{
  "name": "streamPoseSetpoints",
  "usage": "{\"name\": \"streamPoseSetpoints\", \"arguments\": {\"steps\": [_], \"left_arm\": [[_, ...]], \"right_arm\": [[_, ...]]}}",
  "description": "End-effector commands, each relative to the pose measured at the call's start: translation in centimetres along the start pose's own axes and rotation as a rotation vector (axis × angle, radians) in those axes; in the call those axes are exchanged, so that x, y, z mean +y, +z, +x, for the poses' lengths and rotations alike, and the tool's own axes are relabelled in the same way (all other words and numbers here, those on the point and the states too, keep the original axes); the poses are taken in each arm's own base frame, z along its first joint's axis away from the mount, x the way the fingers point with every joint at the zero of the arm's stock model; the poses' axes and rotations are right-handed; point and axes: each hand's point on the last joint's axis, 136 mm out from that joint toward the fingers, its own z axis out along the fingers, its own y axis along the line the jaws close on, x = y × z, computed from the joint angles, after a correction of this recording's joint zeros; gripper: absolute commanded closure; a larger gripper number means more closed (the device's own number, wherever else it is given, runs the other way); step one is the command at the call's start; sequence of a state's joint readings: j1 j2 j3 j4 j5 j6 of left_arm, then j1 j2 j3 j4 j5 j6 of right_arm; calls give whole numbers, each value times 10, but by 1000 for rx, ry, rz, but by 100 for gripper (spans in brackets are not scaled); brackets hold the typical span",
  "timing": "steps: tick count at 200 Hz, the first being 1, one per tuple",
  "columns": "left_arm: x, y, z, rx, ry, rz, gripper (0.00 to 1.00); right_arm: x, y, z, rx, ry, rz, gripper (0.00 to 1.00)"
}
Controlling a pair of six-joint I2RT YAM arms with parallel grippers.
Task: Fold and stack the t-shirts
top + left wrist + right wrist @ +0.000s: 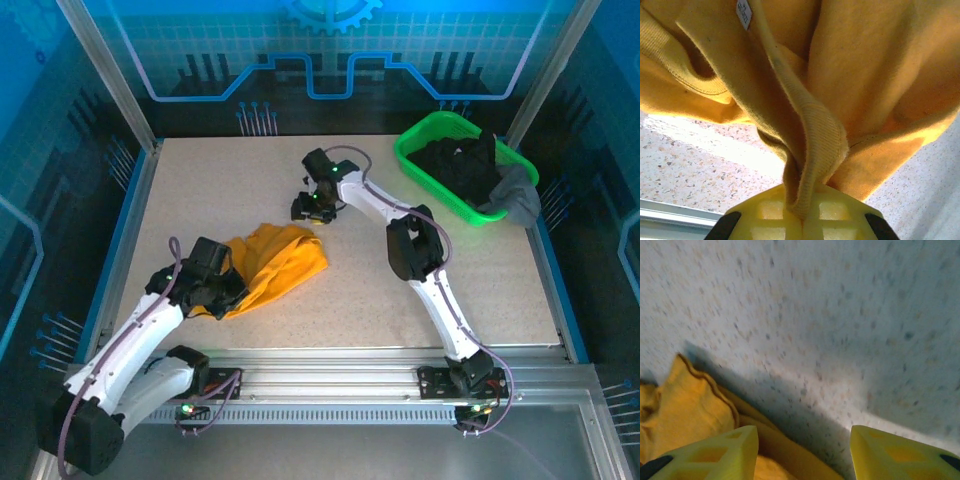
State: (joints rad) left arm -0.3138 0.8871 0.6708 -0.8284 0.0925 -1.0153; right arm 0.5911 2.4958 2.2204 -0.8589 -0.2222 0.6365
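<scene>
From above, the crumpled bright orange-yellow cloth t-shirt (pixel 270 265) lies left of the table's centre, the left gripper (pixel 222 292) at its seven o'clock. The left wrist view shows that gripper (pixel 802 220) clamped on the shirt's (pixel 850 75) ribbed edge. In the right wrist view the right gripper (pixel 802 450) stands apart, empty, the shirt (pixel 685 410) at eight o'clock.

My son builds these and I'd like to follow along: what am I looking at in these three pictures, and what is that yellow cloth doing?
Two robot arms sit at a table's near edge. The overhead picture shows both; the other two come from cameras on each wrist. On the speckled table lies a crumpled orange-yellow t-shirt. The left gripper is shut on a ribbed fold of it. The right gripper is open over the table, at the shirt's edge, holding nothing. At the far right stands a green basket with dark clothes.
</scene>
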Motion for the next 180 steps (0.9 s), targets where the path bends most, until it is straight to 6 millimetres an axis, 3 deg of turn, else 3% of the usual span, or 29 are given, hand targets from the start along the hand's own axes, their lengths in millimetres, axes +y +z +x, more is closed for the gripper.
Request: {"name": "streamPoseSetpoints", "arguments": {"steps": [1, 33, 48, 62, 78, 120, 147, 180], "left_arm": [[-12, -10, -8, -44, -2, 31, 100], [-40, -20, -26, -100, 27, 67, 100], [-51, -22, -31, -106, 41, 77, 100], [-58, -23, -34, -105, 51, 80, 100], [-64, -25, -37, -109, 53, 91, 100], [-74, -33, -41, -128, 58, 120, 100], [-79, -41, -43, -145, 72, 130, 100], [-83, -51, -46, -172, 72, 150, 100]], "right_arm": [[-8, -28, 14, 13, 55, -7, 47], [-15, -75, 24, -37, 147, -31, 47], [-8, -96, 31, -43, 195, -59, 48], [0, -103, 41, -20, 261, -100, 47], [15, -101, 56, 35, 346, -161, 47], [62, -66, 103, 272, 515, -239, 47], [59, -54, 126, 367, 608, -190, 47], [60, -44, 130, 391, 702, -207, 44]]}}
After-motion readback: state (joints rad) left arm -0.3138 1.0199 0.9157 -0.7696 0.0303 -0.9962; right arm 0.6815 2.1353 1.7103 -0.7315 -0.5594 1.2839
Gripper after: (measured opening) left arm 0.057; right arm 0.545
